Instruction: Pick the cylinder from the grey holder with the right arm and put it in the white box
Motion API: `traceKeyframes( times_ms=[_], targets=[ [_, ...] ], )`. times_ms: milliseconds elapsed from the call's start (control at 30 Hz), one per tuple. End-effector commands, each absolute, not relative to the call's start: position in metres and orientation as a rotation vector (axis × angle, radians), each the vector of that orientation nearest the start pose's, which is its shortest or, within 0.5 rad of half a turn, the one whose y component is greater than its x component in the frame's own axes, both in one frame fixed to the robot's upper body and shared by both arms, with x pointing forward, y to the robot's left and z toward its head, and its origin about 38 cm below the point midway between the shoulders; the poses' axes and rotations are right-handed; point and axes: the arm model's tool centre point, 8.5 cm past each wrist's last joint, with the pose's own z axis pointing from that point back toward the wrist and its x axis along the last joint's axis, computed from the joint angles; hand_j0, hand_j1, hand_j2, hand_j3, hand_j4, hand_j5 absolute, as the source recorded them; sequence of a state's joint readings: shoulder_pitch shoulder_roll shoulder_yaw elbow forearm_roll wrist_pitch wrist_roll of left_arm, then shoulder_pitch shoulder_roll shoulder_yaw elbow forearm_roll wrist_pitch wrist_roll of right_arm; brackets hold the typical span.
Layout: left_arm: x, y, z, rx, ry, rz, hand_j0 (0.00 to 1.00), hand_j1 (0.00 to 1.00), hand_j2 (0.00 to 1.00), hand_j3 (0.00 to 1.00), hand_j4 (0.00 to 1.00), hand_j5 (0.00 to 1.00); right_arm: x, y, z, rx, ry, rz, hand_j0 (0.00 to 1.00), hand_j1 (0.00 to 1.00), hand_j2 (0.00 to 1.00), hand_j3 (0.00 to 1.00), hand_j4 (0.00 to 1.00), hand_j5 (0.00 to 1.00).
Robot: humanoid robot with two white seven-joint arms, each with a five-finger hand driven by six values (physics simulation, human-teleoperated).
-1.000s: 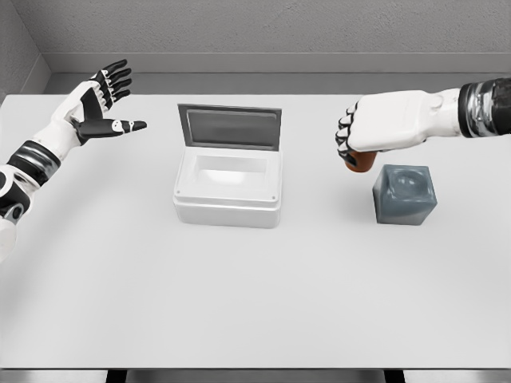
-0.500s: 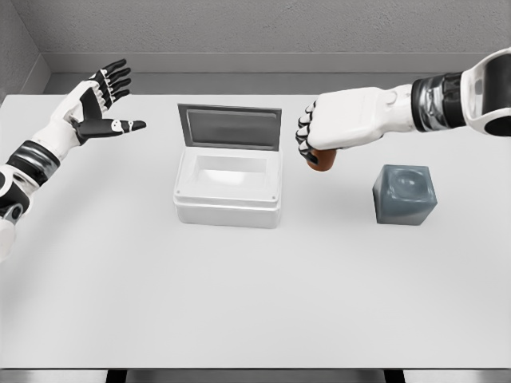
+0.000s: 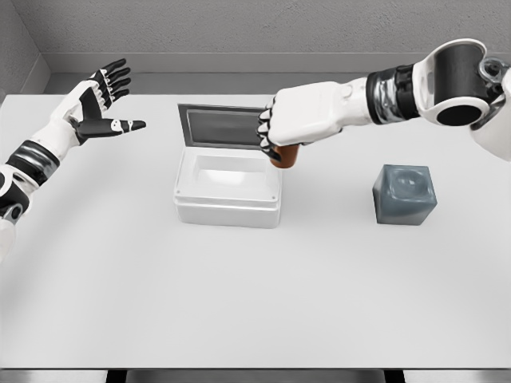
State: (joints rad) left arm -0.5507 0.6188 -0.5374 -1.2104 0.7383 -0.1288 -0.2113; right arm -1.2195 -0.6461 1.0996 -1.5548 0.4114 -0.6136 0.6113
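Closest to the robot it's just bare white table [image 3: 255, 303]. Further in, the grey holder [image 3: 404, 194] sits on the right with its round socket empty, which makes sense since the brown-red cylinder [image 3: 288, 155] is up in the right hand [image 3: 297, 126]. Fingers are wrapped tight around its top, only the lower end poking out, carried high so it clears the rim. It hangs at the right edge of the white box [image 3: 228, 190], whose lid stands propped open at the back, so the cavity's free for a drop. Hard to say if it's truly over the opening yet. The left hand [image 3: 97, 104] is parked at the far left, fingers spread, holding nothing, out of the way. Behind everything: a plain grey wall.
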Motion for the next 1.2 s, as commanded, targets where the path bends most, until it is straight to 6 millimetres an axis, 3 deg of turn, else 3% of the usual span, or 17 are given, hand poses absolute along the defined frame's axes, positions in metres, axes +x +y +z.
traceKeyframes(
  times_ms=[0, 200, 567, 600, 633, 667, 700, 800, 867, 900, 967, 1000, 1033, 1100, 1167],
  targets=[
    [0.484, 0.332, 0.166, -0.229, -1.596, -0.408, 1.00, 1.00, 1.00, 1.00, 1.00, 1.00, 0.442, -0.126, 0.317, 0.447, 1.489, -2.746, 0.42, 0.42, 0.42, 0.42, 0.42, 0.42],
    [0.484, 0.333, 0.167, -0.227, -1.597, -0.409, 1.00, 1.00, 1.00, 1.00, 1.00, 1.00, 0.448, -0.113, 0.307, 0.411, 1.483, -2.762, 0.42, 0.42, 0.42, 0.42, 0.42, 0.42],
    [0.484, 0.334, 0.167, -0.227, -1.597, -0.407, 1.00, 1.00, 1.00, 1.00, 1.00, 1.00, 0.454, -0.107, 0.310, 0.428, 1.483, -2.763, 0.43, 0.43, 0.43, 0.43, 0.43, 0.43],
    [0.483, 0.333, 0.166, -0.227, -1.596, -0.408, 1.00, 1.00, 1.00, 1.00, 1.00, 1.00, 0.456, -0.107, 0.310, 0.428, 1.485, -2.766, 0.46, 0.46, 0.46, 0.46, 0.46, 0.46],
    [0.483, 0.334, 0.167, -0.225, -1.597, -0.405, 1.00, 1.00, 1.00, 1.00, 1.00, 1.00, 0.455, -0.106, 0.310, 0.431, 1.480, -2.762, 0.57, 0.57, 0.57, 0.57, 0.57, 0.57],
    [0.483, 0.333, 0.166, -0.228, -1.596, -0.407, 1.00, 1.00, 1.00, 1.00, 1.00, 1.00, 0.455, -0.106, 0.312, 0.439, 1.486, -2.756, 0.94, 0.94, 0.94, 0.94, 0.94, 0.94],
    [0.483, 0.334, 0.166, -0.225, -1.596, -0.409, 1.00, 1.00, 1.00, 1.00, 1.00, 1.00, 0.454, -0.104, 0.315, 0.437, 1.495, -2.745, 1.00, 1.00, 1.00, 1.00, 1.00, 1.00],
    [0.483, 0.334, 0.166, -0.228, -1.595, -0.408, 1.00, 1.00, 1.00, 1.00, 1.00, 1.00, 0.455, -0.104, 0.316, 0.441, 1.497, -2.744, 1.00, 1.00, 1.00, 1.00, 1.00, 1.00],
    [0.483, 0.334, 0.167, -0.227, -1.598, -0.407, 1.00, 1.00, 1.00, 1.00, 1.00, 1.00, 0.456, -0.106, 0.341, 0.503, 1.553, -2.689, 1.00, 1.00, 1.00, 1.00, 1.00, 1.00],
    [0.483, 0.334, 0.167, -0.227, -1.598, -0.407, 1.00, 1.00, 1.00, 1.00, 1.00, 1.00, 0.456, -0.111, 0.358, 0.544, 1.601, -2.650, 1.00, 1.00, 1.00, 1.00, 1.00, 1.00],
    [0.484, 0.334, 0.168, -0.226, -1.600, -0.408, 1.00, 1.00, 1.00, 1.00, 1.00, 1.00, 0.433, -0.132, 0.395, 0.614, 1.658, -2.540, 1.00, 1.00, 1.00, 1.00, 1.00, 1.00],
    [0.484, 0.334, 0.168, -0.226, -1.599, -0.409, 1.00, 1.00, 1.00, 1.00, 1.00, 1.00, 0.410, -0.162, 0.418, 0.624, 1.705, -2.503, 1.00, 1.00, 1.00, 1.00, 1.00, 1.00],
    [0.484, 0.333, 0.167, -0.226, -1.598, -0.410, 1.00, 1.00, 1.00, 1.00, 1.00, 1.00, 0.398, -0.186, 0.427, 0.629, 1.729, -2.513, 1.00, 1.00, 1.00, 1.00, 1.00, 1.00],
    [0.484, 0.327, 0.165, -0.239, -1.595, -0.412, 1.00, 1.00, 1.00, 1.00, 1.00, 1.00, 0.384, -0.248, 0.449, 0.672, 1.860, -2.569, 1.00, 1.00, 1.00, 1.00, 1.00, 1.00],
    [0.483, 0.311, 0.161, -0.280, -1.600, -0.412, 1.00, 1.00, 1.00, 1.00, 1.00, 1.00, 0.372, -0.294, 0.441, 0.571, 2.069, -2.632, 1.00, 1.00, 1.00, 1.00, 1.00, 1.00]
  ],
)
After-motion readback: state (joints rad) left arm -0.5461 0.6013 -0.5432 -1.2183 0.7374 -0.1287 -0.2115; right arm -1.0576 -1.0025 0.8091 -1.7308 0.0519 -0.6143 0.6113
